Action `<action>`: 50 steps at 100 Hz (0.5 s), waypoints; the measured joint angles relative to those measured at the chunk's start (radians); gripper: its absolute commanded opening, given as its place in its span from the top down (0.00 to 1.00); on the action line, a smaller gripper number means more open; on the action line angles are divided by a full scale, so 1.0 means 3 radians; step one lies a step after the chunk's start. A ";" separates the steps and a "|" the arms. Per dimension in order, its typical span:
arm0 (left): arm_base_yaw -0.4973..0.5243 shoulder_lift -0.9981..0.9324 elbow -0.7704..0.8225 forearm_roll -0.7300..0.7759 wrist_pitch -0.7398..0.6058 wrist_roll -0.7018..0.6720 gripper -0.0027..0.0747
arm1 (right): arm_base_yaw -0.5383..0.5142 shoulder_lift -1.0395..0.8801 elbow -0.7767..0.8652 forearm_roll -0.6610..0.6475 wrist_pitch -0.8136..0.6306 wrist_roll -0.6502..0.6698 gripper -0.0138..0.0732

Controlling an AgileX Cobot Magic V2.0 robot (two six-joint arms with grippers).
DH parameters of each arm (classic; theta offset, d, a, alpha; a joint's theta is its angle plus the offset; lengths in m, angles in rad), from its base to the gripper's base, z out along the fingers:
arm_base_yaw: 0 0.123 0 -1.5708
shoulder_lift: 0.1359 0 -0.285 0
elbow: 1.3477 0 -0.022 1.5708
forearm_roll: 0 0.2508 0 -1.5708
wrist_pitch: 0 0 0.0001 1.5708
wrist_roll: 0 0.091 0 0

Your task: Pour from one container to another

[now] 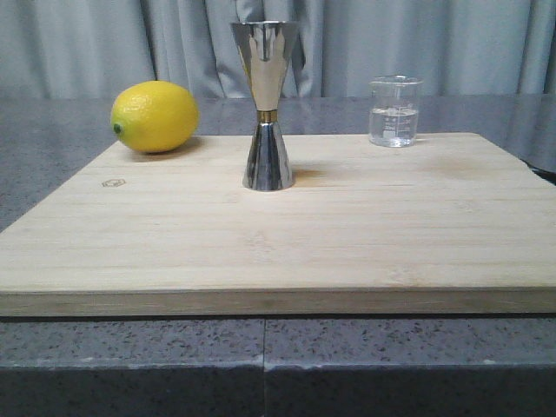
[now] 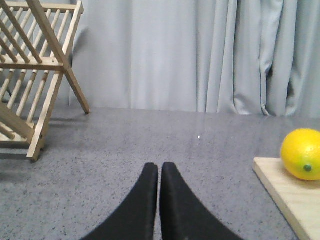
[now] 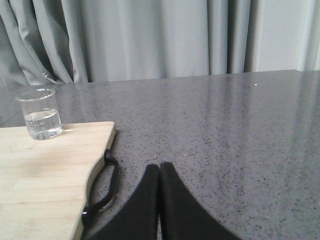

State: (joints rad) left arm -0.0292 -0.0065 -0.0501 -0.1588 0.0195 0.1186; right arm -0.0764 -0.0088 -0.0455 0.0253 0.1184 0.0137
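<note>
One beaker [image 1: 394, 112] (part-filled), one jigger [image 1: 267, 105], one lemon [image 1: 155, 116].

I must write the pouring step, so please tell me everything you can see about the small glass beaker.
The glass beaker is small, clear and cylindrical, with white printed measuring marks and a flared rim. Clear liquid fills roughly its lower third to half. It stands upright near the far right corner of the wooden cutting board, touching only the board. It stands apart from the steel jigger, which is taller. No end effector is near it.

Grey speckled counter [image 1: 52, 356] carries a wooden board [image 1: 287, 234] and a wooden rack [image 2: 30, 85].
</note>
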 measured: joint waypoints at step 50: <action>0.0000 0.0651 -0.0997 -0.0051 0.0786 -0.0002 0.99 | 0.0000 0.0425 -0.1102 -0.0053 0.0805 -0.0008 0.92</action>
State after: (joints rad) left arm -0.0292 0.1889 -0.3493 -0.1742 0.2554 0.1181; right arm -0.0764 0.1187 -0.3762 0.0094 0.3600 0.0114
